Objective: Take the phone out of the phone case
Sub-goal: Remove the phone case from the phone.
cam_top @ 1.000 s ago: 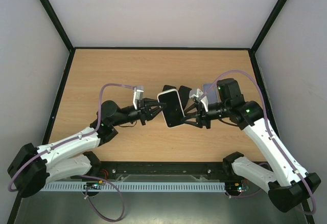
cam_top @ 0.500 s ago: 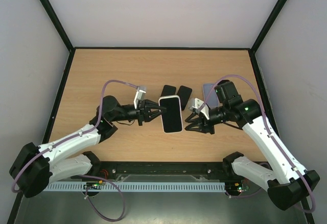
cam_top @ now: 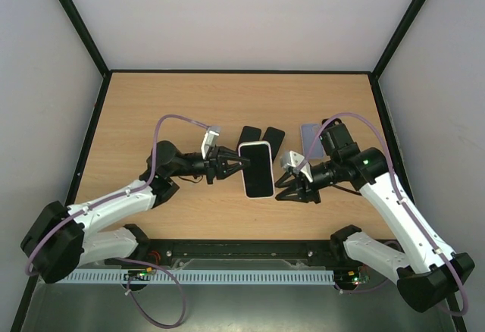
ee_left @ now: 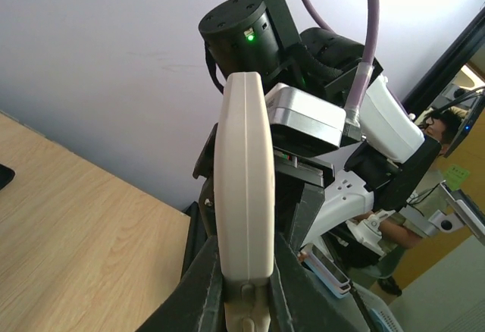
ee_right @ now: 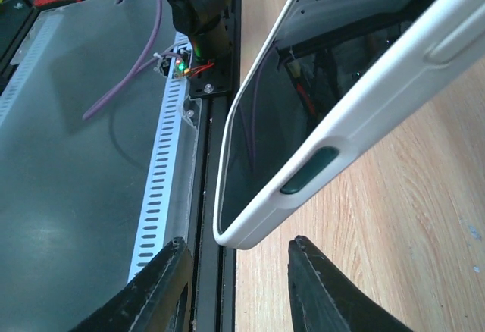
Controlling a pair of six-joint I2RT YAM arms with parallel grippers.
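Phone case (cam_top: 256, 169) pinched in left claw (cam_top: 238, 164) | right claw (cam_top: 282, 184) spread beside

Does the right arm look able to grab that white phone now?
Probably yes: the right gripper is open just beside the phone, nothing lies between them, and the left gripper holds only the opposite edge.

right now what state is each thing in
phone: inside its case, screen dark
phone case: on the phone, gripped at one edge
left end effector: shut on the phone case
right end effector: open, beside the case
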